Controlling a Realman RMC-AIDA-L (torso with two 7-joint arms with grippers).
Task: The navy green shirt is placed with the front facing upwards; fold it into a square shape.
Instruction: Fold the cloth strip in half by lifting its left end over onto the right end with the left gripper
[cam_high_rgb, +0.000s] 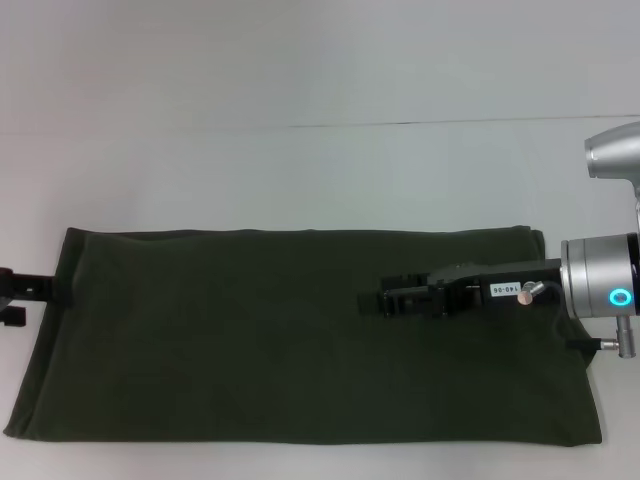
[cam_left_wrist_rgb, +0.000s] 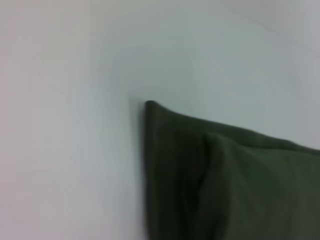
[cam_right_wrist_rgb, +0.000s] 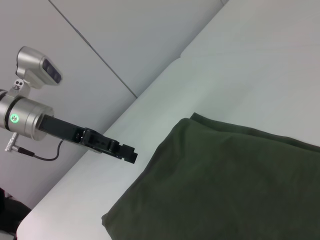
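Currently I see the navy green shirt (cam_high_rgb: 300, 340) folded into a long band on the counter (cam_high_rgb: 300, 170). Right tool (cam_high_rgb: 372, 301) hovers over it, left tool (cam_high_rgb: 10, 300) at its left edge; can't tell either's grip state.

A: Identify the supporting structure.

B: A flat, pale surface (cam_high_rgb: 300, 90), plain and matte. One thin seam line crosses it in the head view, beyond the garment.

A: List what lies directly on it.

B: One item: the navy green shirt (cam_high_rgb: 250, 340). It lies flat as a long, wide band spanning most of the surface from left to right. Only plain dark green cloth faces up.

A: Edge condition?

B: The far edge is straight and doubled. In the left wrist view, one corner (cam_left_wrist_rgb: 150, 105) rests on the surface, with a second cloth layer lying on top of it.
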